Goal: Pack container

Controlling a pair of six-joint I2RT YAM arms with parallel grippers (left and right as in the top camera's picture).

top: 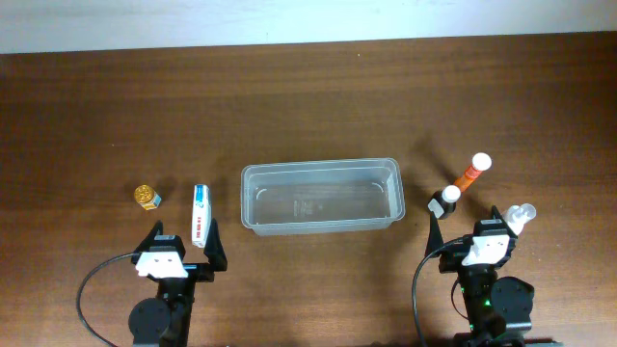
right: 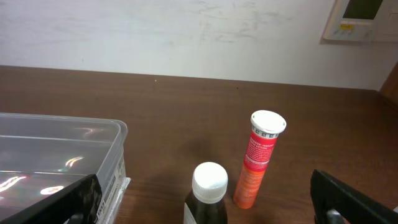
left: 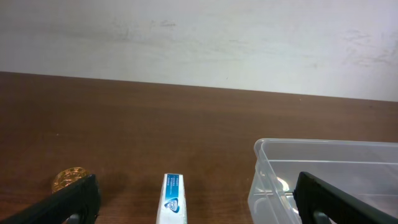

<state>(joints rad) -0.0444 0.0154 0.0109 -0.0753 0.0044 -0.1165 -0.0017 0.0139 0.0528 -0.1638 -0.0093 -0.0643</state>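
The clear plastic container (top: 321,196) sits empty at the table's middle; it also shows in the left wrist view (left: 323,177) and the right wrist view (right: 59,158). A white and blue box (top: 200,214) stands on edge left of it, beyond and below my left gripper's open fingers (left: 196,205). A small gold jar (top: 147,197) lies further left. My left gripper (top: 183,253) is open and empty. An orange tube (right: 260,158) and a dark bottle with a white cap (right: 207,194) stand in front of my open right gripper (top: 477,236). A clear bottle (top: 521,216) lies by it.
The brown wooden table (top: 308,106) stretches back to a white wall (left: 199,37). A white wall panel (right: 360,18) is at the upper right of the right wrist view. Cables (top: 92,289) loop from both arm bases near the front edge.
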